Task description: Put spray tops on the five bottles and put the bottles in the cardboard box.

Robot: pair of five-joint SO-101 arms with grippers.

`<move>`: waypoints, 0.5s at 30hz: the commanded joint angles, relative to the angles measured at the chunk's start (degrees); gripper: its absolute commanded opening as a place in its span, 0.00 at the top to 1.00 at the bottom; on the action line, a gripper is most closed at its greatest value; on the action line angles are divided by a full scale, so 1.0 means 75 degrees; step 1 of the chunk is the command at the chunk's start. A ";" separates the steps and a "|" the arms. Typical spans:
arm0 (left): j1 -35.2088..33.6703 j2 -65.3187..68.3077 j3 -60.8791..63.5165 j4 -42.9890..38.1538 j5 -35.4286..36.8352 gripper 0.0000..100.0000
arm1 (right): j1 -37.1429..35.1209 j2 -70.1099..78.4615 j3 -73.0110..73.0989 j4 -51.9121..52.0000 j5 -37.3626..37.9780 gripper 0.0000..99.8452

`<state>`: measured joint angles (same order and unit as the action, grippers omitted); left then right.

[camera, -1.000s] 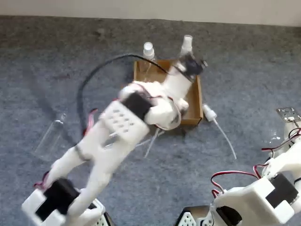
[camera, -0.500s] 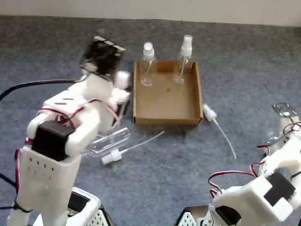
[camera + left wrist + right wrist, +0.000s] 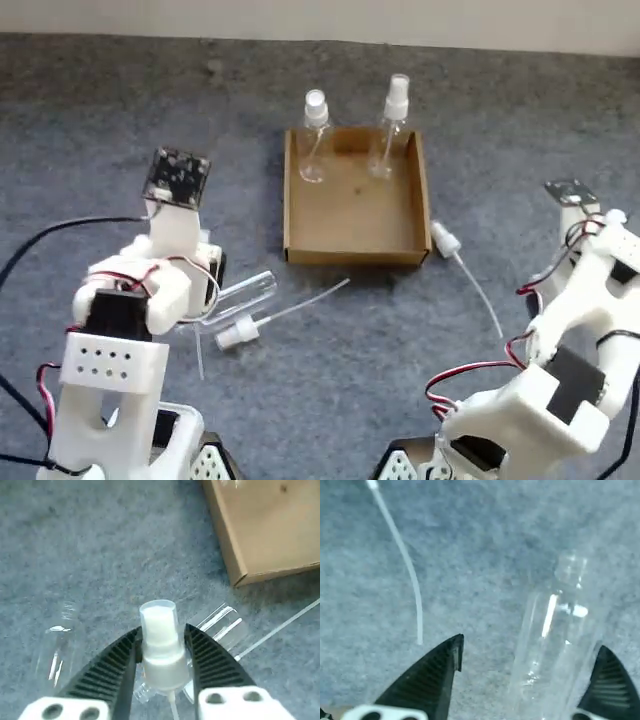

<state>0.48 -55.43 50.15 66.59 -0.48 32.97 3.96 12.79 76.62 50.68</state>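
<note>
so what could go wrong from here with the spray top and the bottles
The left gripper pinches a spray top by its head; it could twist or slip while being fitted to a bottle's neck.
The right gripper stands open around a clear bottle lying on the carpet; round and smooth, it may roll away as the jaws close.
The two capped bottles standing in the cardboard box could be toppled by later drop-ins.

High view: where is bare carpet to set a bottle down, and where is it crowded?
Free: the carpet left of the box; the carpet in front of it, between the arm bases; the box's near half. Crowded: near its front-left corner lie a bottle and a top with tube; another top lies right of it.
</note>
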 commanded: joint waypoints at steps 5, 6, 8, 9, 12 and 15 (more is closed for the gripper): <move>-0.0064 -0.0240 0.0369 -0.0598 -0.0035 0.99 | -0.0381 -0.0064 -0.0627 -0.0205 -0.0070 0.66; -0.0064 -0.0240 0.0369 -0.0598 -0.0035 0.99 | -0.0369 -0.0064 -0.0697 -0.0229 -0.0070 0.66; -0.0064 -0.0240 0.0369 -0.0598 -0.0035 0.99 | -0.0275 -0.0064 -0.0850 -0.0182 -0.0047 0.66; -0.0064 -0.0240 0.0369 -0.0598 -0.0035 0.99 | -0.0205 -0.0064 -0.0897 -0.0193 -0.0035 0.66; -0.0064 -0.0240 0.0369 -0.0598 -0.0035 0.99 | 0.0018 -0.0006 -0.1002 -0.0264 0.0117 0.67; -0.0053 -0.0240 0.0369 -0.0598 -0.0035 0.99 | 0.0088 0.0580 -0.1002 -0.0252 0.0293 0.69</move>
<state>0.48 -56.22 53.23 63.34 -0.48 32.79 6.24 8.31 75.38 51.82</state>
